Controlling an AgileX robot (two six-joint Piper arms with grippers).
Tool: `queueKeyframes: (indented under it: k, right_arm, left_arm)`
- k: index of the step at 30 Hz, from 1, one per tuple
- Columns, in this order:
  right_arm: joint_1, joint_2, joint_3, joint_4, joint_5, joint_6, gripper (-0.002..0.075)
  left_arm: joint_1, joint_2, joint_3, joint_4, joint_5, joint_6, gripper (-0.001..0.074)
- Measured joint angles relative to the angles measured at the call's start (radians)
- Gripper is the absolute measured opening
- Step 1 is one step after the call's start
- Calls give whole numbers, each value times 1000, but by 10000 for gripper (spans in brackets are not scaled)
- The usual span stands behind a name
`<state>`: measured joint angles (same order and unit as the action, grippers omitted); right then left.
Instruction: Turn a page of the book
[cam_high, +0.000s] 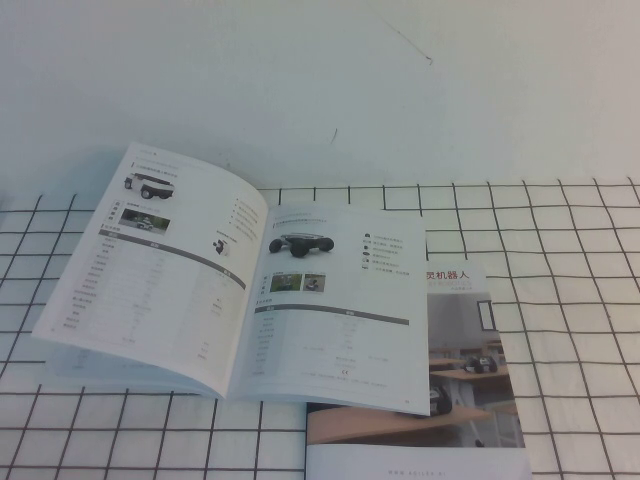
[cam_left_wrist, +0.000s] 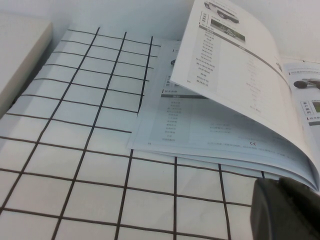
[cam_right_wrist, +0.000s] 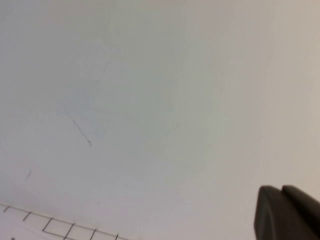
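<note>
The book (cam_high: 240, 300) lies open on the gridded mat, left of centre. Its left-hand sheet (cam_high: 160, 260), topped by a white vehicle photo, arches up off the pages below; it also shows in the left wrist view (cam_left_wrist: 235, 75). The right-hand page (cam_high: 340, 320) shows a single dark rover. No page with two black chassis shows. My left gripper (cam_left_wrist: 280, 182) is shut and empty, low beside the book's near edge. My right gripper (cam_right_wrist: 281, 190) is shut and empty, held high facing the bare white wall. Neither gripper shows in the high view.
A booklet with a room photo and wooden desk (cam_high: 460, 390) lies under the book's right corner at the front. The black-lined grid mat (cam_high: 560, 260) covers the near table; plain white surface (cam_high: 330, 80) lies beyond. A flat beige edge (cam_left_wrist: 20, 55) lies beside the mat.
</note>
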<state>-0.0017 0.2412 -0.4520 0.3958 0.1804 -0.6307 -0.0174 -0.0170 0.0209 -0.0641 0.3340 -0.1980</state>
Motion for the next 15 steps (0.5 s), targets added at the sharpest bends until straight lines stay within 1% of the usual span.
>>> queueKeyframes:
  k: [3,6,10,13,15]
  right_arm:
    - [-9,-4,46,8,0,-4,1]
    - [-9,-4,111,59,0,-4,1]
    - [-9,-27,214,71,13,42,1]
    - [-9,-71,295,-17,42,162,1]
    - [-9,-109,357,-131,50,315,1]
  left_arm:
    - [0,0,0,0,0,0,-4]
    - [0,0,0,0,0,0,-4]
    - [0,0,0,0,0,0,-4]
    - [0,0,0,0,0,0,-4]
    - [0,0,0,0,0,0,-4]
